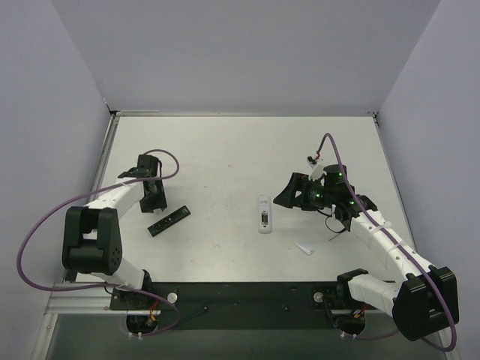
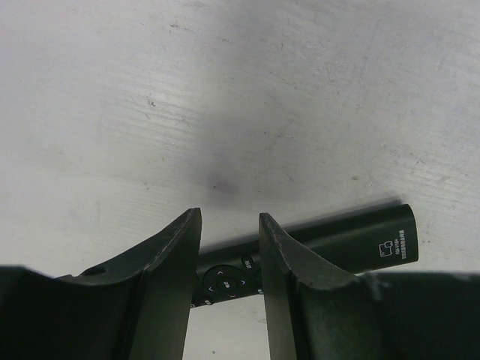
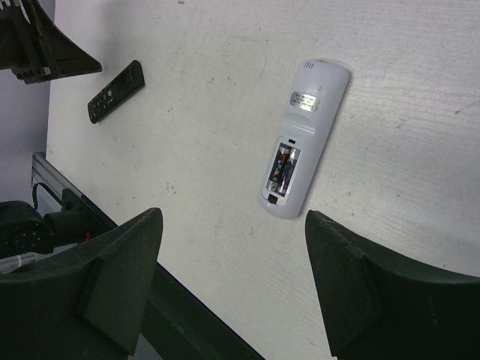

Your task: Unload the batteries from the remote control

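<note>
White plastic remote control (image 3: 304, 142): lies back-up on the pale table (image 1: 225, 150), roughly mid-table, with its battery bay uncovered.

Batteries (image 3: 283, 169): two slim dark cells, side by side in the open bay, towards the remote's nearer end in the right wrist view.

Right gripper (image 3: 232, 274): fingers spread wide, clasping nothing, held above the table.

Relation: the batteries sit ahead of the gap between the two fingers, a little towards the right-hand finger and apart from both. In the overhead view the remote control lies near this gripper, on its left side.

Black remote (image 1: 169, 220): button side up, lying at a slant on the left half of the table, well apart from the white one.

Left gripper (image 2: 229, 217): fingers partly spread, bare table showing between them, nothing pinched. The black remote runs crosswise beneath the fingers in the left wrist view.

Small white piece (image 1: 304, 248): lies on the table near the front right of the remote control, beside the right arm. Too small to identify.
</note>
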Motion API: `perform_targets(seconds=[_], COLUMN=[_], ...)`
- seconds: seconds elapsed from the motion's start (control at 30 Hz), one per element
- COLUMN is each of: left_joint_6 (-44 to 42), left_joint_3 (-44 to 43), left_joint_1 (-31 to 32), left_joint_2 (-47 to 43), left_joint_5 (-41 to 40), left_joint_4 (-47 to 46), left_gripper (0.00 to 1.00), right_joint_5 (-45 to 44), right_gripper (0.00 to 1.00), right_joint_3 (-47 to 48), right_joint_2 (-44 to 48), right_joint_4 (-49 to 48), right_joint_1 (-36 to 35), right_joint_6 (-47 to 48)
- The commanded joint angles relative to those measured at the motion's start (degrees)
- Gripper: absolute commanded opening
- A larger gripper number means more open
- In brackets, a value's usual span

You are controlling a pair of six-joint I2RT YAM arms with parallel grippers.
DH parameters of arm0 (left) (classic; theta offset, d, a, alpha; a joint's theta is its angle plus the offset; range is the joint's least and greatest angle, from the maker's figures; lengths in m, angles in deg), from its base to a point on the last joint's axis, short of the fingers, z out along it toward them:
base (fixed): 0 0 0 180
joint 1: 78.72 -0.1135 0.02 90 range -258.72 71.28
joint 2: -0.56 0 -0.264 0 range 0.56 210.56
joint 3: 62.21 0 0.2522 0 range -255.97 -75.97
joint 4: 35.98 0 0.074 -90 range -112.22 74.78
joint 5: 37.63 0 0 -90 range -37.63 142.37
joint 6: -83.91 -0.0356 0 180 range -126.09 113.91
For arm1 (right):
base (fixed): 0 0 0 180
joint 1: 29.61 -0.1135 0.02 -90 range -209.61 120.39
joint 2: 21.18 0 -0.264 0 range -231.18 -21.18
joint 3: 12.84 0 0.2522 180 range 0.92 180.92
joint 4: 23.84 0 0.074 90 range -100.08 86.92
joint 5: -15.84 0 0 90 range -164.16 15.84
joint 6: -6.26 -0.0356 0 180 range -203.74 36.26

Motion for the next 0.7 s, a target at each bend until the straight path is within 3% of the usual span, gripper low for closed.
perform_targets(seconds=[0.0, 0.23, 0.5, 0.67], left_joint_6=[1.06, 1.93, 5.8, 6.77], left_joint_3=[-3.51, -4.04, 2.37, 4.13], left_joint_1=[-0.12, -0.21, 0.84, 3.92], left_joint_2=[2.95, 4.36, -2.65, -7.93], left_joint_5=[1.99, 3.4, 18.24, 19.32], left_joint_4=[2.75, 5.3, 6.1, 6.01], left_gripper=[0.47, 0.45, 0.43, 0.52], right_joint_5=[1.22, 1.22, 1.4, 1.84], right_gripper=[0.72, 0.71, 0.71, 0.72], right_joint_3=[-0.51, -0.69, -0.77, -0.77], right_joint_2=[1.37, 1.99, 1.9, 1.46], right_joint_4=[-0.82, -0.73, -0.73, -1.08], right_joint_1=[0.51, 0.51, 0.51, 0.51], right_joint_6=[-0.07, -0.07, -0.07, -0.25])
